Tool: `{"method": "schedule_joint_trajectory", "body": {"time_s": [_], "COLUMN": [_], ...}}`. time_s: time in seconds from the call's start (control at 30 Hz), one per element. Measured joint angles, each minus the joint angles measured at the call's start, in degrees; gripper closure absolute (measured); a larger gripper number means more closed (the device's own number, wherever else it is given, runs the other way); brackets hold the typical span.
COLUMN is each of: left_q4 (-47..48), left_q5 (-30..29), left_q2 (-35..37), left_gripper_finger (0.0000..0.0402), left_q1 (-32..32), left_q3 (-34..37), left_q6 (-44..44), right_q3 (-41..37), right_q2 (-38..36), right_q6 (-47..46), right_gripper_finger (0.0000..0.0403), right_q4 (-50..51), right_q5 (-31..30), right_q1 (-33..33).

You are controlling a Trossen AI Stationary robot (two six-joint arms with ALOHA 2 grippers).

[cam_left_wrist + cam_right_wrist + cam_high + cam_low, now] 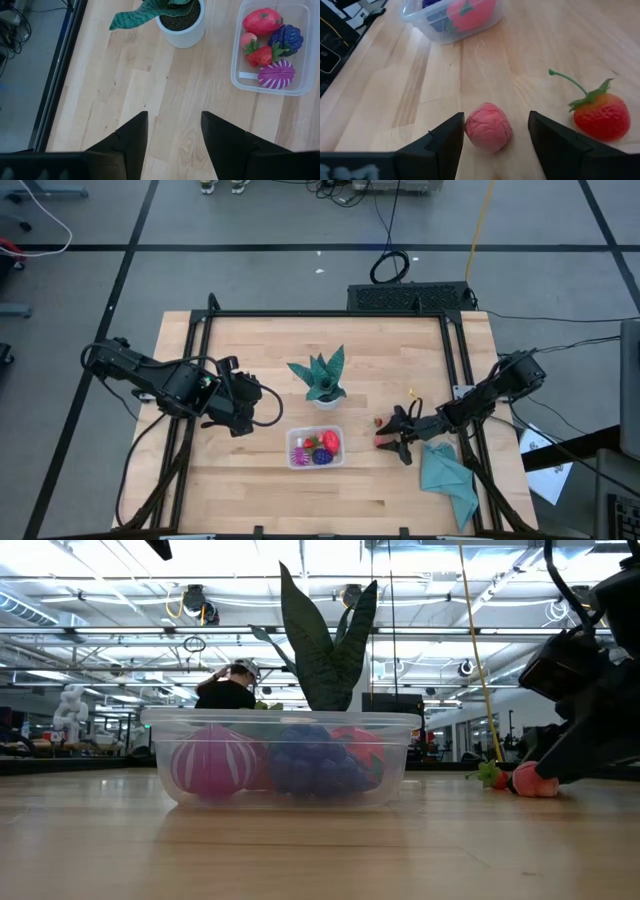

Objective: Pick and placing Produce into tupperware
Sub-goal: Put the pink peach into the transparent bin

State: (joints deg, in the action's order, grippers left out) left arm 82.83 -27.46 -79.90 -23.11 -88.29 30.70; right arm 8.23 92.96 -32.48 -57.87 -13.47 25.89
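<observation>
Straddling a round pink-red fruit (488,126) on the table (250,490), the right gripper (495,131) has its jaws spread; closing off-centre could roll it away. Beside it, a strawberry (601,116) lies stem toward the tupperware (315,447), farther left. The left gripper (173,131) waits, jaws apart.

I see two arms, both dark, almost black, built from short thick links with rounded joints. The left arm (165,380) has black cables that loop out beside its wrist, and one small green spot shows on its body. The right arm (495,392) looks slimmer, and a thin dark cable runs along it. On my wrist views, the fingers of the left pincer (174,131) and of the right pincer (496,131) are matte black, flat and wedge-shaped, wide at the base and narrower at the tips.
</observation>
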Motion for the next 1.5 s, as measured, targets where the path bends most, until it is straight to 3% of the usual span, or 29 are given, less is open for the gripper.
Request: {"method": "schedule_joint_trajectory", "body": {"time_s": [0.53,1.0,1.5], "left_q4": [-0.1,-0.1,-0.2], "left_q5": [-0.1,-0.1,-0.1], "left_q2": [0.0,0.0,0.0], "left_gripper_finger": [0.0215,0.0215,0.0215], "left_q1": [0.0,0.0,0.0], "left_q3": [0.0,0.0,0.0], "left_q6": [0.0,0.0,0.0], "right_q3": [0.2,0.2,0.3], "right_q2": [-0.2,-0.2,-8.5], "right_q6": [-1.9,-1.5,2.9], "right_gripper_finger": [0.0194,0.0297,0.0306], "right_q4": [1.5,1.6,-1.3], "right_q5": [-0.3,0.1,0.2], "right_q1": [0.0,-0.1,0.0]}}
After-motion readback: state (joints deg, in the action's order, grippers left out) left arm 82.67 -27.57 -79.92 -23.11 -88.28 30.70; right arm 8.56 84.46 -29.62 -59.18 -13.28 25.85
